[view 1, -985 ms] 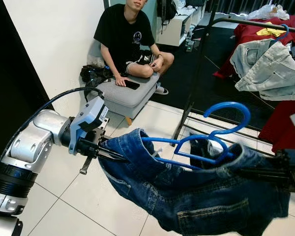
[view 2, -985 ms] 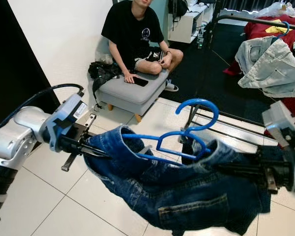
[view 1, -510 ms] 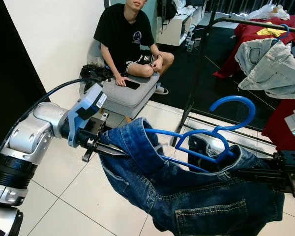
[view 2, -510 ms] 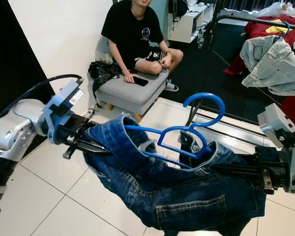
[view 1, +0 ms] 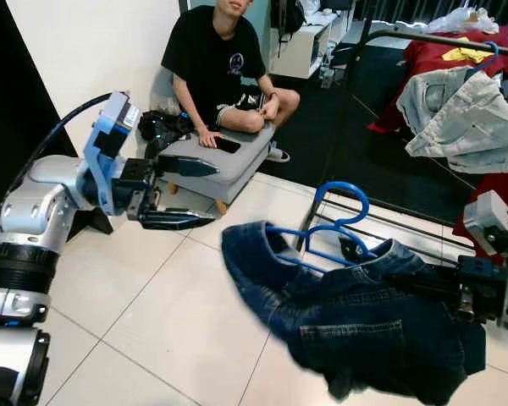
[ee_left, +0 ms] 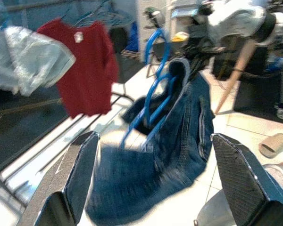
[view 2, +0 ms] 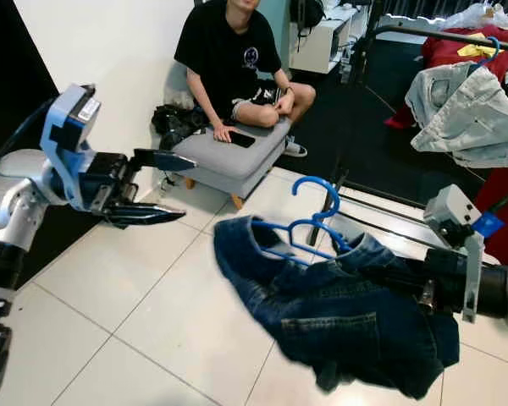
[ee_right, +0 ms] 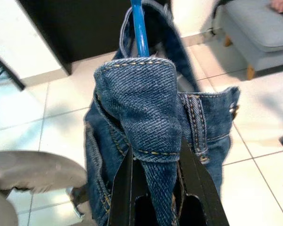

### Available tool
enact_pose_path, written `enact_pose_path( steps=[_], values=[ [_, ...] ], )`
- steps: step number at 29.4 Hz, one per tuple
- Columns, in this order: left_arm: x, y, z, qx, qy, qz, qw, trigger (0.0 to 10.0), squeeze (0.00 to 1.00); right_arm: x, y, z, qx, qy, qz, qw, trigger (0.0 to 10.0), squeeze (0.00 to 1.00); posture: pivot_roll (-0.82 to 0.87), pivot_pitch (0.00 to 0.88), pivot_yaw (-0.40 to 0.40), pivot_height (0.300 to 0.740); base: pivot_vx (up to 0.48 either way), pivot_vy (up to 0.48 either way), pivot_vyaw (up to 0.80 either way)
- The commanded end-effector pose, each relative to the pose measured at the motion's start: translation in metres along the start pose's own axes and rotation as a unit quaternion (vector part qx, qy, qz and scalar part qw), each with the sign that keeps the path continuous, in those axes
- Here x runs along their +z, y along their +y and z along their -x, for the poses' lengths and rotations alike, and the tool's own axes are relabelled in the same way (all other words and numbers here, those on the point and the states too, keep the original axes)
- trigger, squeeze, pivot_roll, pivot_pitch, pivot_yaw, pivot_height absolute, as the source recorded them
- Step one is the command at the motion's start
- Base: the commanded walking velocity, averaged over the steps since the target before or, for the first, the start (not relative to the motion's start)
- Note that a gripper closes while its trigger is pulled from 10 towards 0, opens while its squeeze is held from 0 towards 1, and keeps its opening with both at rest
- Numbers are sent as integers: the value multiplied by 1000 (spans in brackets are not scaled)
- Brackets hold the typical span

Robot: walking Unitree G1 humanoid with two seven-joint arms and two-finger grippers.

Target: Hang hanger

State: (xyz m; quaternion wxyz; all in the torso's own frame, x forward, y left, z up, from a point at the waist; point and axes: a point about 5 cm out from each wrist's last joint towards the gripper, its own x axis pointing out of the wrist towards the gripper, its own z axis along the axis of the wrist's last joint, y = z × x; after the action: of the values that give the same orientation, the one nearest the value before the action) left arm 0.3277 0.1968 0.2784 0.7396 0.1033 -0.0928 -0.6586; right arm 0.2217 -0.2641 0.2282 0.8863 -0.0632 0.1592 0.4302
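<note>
Jeans on the hanger, carried one-handed toward the rack

The blue hanger [view 1: 326, 230] with jeans [view 1: 356, 317] is held in the air short of the clothes rack [view 1: 423, 38]; the right gripper [ee_right: 155, 188] pinches the denim waistband to bear it, while the left gripper [view 1: 173, 193] stands spread wide, well apart, leaving room.

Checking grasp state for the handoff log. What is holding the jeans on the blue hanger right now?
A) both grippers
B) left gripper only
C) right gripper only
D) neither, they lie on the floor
C: the right gripper is clamped on a fold of the jeans with the blue hanger inside, while the left gripper is open and apart from the denim, off to the robot's left.
</note>
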Motion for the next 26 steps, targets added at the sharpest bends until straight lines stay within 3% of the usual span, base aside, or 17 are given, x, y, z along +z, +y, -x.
enact_pose_path(
  steps=[1,7,9,10,11,13,15,16,17,18,19,20,21,22,23,25,26],
  values=[
    [2,0,6,9,-2,-6,1000,10000,1000,4,1,0,3,-14,12,1000,0,0,-32,71,13,740,0,0,0],
    [-17,3,18,70,8,12,997,10000,1000,-1,-12,0,-62,-25,-2,998,0,0,-28,68,8,740,0,0,0],
    [-33,12,22,171,10,3,985,10000,1000,-13,-33,-1,-169,-37,-24,985,0,0,-30,67,9,740,0,0,0],
    [-33,12,22,171,10,3,985,10000,1000,-13,-33,-1,-169,-37,-24,985,0,0,-30,67,9,740,0,0,0],
    [-45,15,23,236,4,13,972,10000,804,-20,-44,-3,-240,-56,-42,968,0,0,-31,65,10,740,0,0,0],
    [-52,16,23,276,-1,22,961,10000,804,-25,-51,-4,-283,-69,-55,955,0,0,-31,65,10,740,0,0,0],
    [-52,16,23,276,-1,22,961,10000,804,-25,-51,-4,-283,-69,-55,955,0,0,-31,65,10,740,0,0,0],
    [-68,16,23,335,-3,52,941,10000,0,-33,-54,-10,-325,-82,-73,939,0,0,-28,63,11,740,0,0,0],
    [-68,16,23,335,-3,52,941,10000,0,-33,-54,-10,-325,-82,-73,939,0,0,-28,63,11,740,0,0,0],
    [-83,13,22,386,-7,81,919,10000,0,-40,-54,-18,-355,-91,-83,927,0,0,-24,64,11,740,0,0,-763],
    [-83,13,22,386,-7,81,919,10000,0,-40,-54,-18,-355,-91,-83,927,0,0,-24,64,11,740,0,0,-763],
    [-107,5,16,437,-8,133,890,10000,0,-47,-52,-29,-385,-92,-86,914,0,0,-20,65,10,740,0,0,-769],
    [-107,5,16,437,-8,133,890,10000,0,-47,-52,-29,-385,-92,-86,914,0,0,-20,65,10,740,0,0,-769],
    [-132,-9,6,477,1,187,858,10000,0,-53,-49,-43,-408,-93,-87,904,0,0,-18,65,6,740,0,0,-769],
    [-132,-9,6,477,1,187,858,10000,0,-53,-49,-43,-408,-93,-87,904,0,0,-18,65,6,740,0,0,-769],
    [-162,-31,-8,517,33,242,820,10000,0,-54,-45,-60,-432,-100,-85,892,0,0,-10,63,-4,740,0,0,-769],
    [-162,-31,-8,517,33,242,820,10000,0,-54,-45,-60,-432,-100,-85,892,0,0,-10,63,-4,740,0,0,-769]
  ],
)
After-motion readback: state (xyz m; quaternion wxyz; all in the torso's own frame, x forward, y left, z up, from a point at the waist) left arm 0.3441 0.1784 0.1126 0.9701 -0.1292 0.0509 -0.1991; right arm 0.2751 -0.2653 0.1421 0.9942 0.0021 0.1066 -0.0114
